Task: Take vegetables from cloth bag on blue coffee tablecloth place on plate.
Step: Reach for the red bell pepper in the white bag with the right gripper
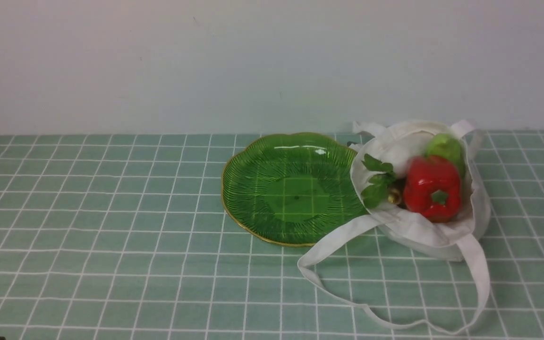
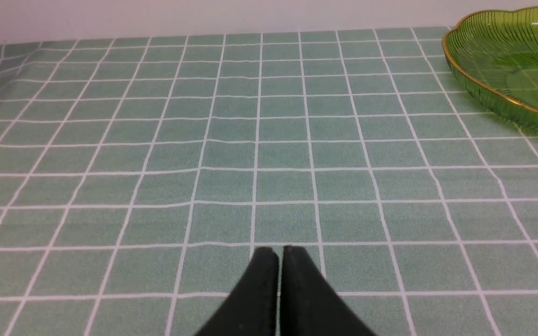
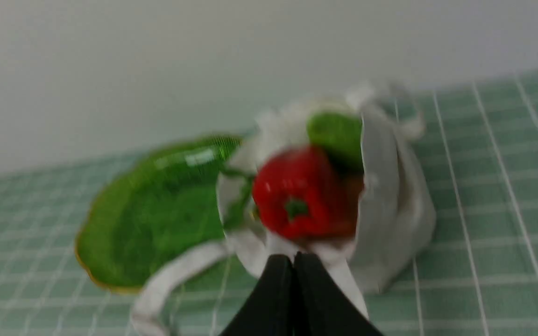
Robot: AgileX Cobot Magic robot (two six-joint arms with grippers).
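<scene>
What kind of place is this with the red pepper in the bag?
Maybe a little test table set up like a kitchen: there's a checked tablecloth, a green plate, a cloth bag of vegetables, and robot grippers. I can't tell what room it's in.

Glossy red pepper (image 1: 433, 189) in the open white bag (image 1: 481, 208) — beside green plate (image 1: 296, 196)

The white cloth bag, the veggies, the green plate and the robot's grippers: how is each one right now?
White cloth bag: open, holding vegetables.
Glossy red bell pepper: in the bag.
Light green pepper: in the bag.
Green scalloped glass plate: empty.
Black left gripper: shut.
Black right gripper: shut.
</scene>
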